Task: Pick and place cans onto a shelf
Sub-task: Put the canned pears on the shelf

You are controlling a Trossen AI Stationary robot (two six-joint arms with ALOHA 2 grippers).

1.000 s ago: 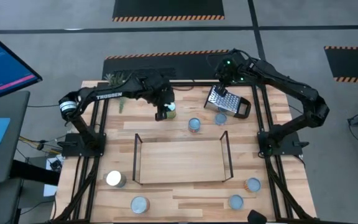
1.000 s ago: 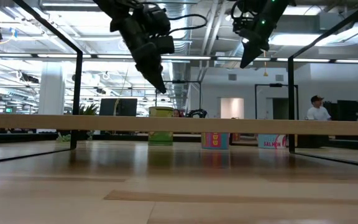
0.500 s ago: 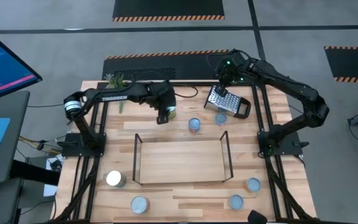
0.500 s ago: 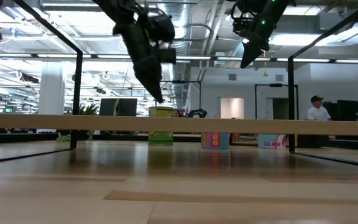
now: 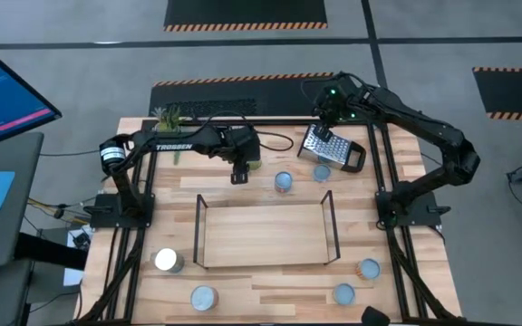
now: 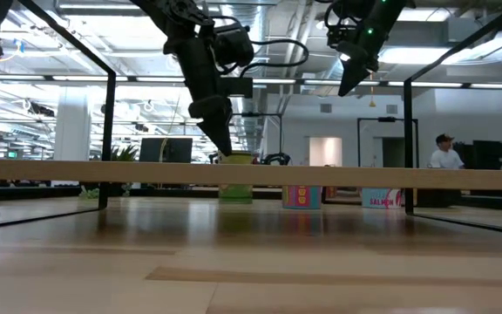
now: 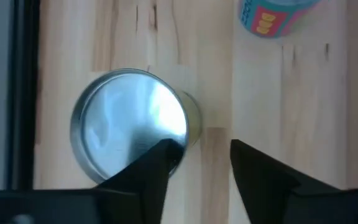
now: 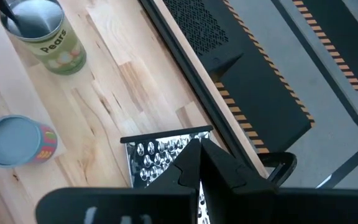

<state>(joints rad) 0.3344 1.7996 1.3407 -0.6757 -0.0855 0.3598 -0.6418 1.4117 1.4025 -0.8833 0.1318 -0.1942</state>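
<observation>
Behind the shelf [image 5: 263,234], the left pincer [image 5: 240,171] hovers open over a can [image 7: 129,126].

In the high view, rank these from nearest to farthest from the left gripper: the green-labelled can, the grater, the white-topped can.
1. Green-labelled can: right at the left gripper, behind the shelf.
2. Grater: back right, under the right gripper.
3. White-topped can: front left corner.

A perforated silver metal grater with a black handle [image 5: 328,148] lies near the far edge of the light wooden table [image 5: 270,281]. Towards the table's far left corner is a small green plant [image 5: 164,115]. A blue-lit monitor screen [image 5: 3,86] stands off the table's left side, and beyond its far edge a person in a dark cap [image 6: 446,153] shows in the room.
</observation>
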